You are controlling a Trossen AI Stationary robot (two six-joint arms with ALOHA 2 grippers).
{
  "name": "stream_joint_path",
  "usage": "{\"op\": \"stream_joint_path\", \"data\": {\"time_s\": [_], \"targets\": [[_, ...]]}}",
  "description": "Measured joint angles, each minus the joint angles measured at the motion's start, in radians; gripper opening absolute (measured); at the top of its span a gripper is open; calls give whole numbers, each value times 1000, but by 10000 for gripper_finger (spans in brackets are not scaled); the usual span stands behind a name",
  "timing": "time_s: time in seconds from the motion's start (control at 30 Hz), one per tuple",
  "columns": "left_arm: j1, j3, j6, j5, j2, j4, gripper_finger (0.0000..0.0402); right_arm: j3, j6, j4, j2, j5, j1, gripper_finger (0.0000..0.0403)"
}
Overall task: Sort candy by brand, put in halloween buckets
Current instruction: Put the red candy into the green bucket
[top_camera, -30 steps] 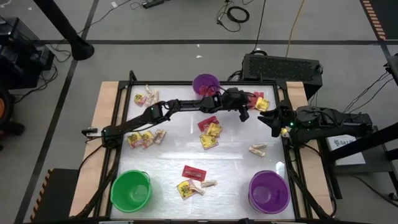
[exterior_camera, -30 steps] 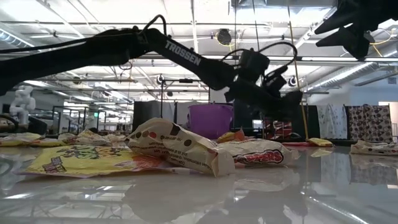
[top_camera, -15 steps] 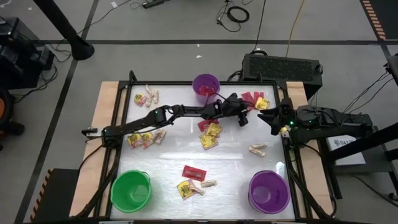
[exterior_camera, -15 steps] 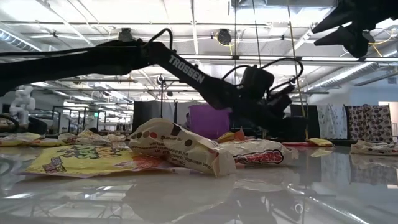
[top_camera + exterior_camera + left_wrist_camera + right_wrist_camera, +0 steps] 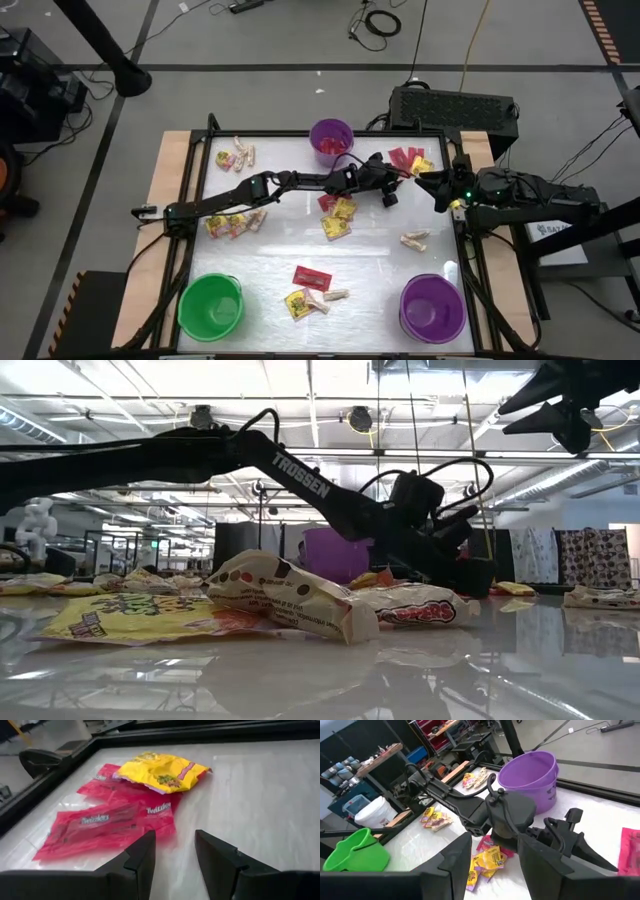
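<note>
The left end effector [image 5: 397, 176] has come down low beside the red packets [image 5: 107, 817] in the far right corner of the worktop [image 5: 380, 255]. Its two fingers [image 5: 141, 856] stand a little apart with nothing between them, and they point at the edge of the nearest red packet. A yellow packet [image 5: 165, 772] lies on top of the far end of the red pile.

To do this step well, the left end effector should go down flat, slide one finger under the red edge, and pinch only one packet. It should stay clear of the yellow one.

The right end effector [image 5: 424, 181] hangs just beside the same corner, part open and empty. The two must not bump.

The green bucket [image 5: 211, 305] and the other purple bucket [image 5: 432, 308] wait at the near side, well apart from here.
</note>
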Motion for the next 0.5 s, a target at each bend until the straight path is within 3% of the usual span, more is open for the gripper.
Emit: {"op": "stream_joint_path", "data": {"time_s": [0.27, 0.5], "targets": [[20, 0, -192, 97, -11, 0, 124, 0, 17, -1, 5, -1, -3, 155], [34, 2, -341, 81, -48, 57, 115, 0, 15, 0, 7, -4, -3, 155]]}}
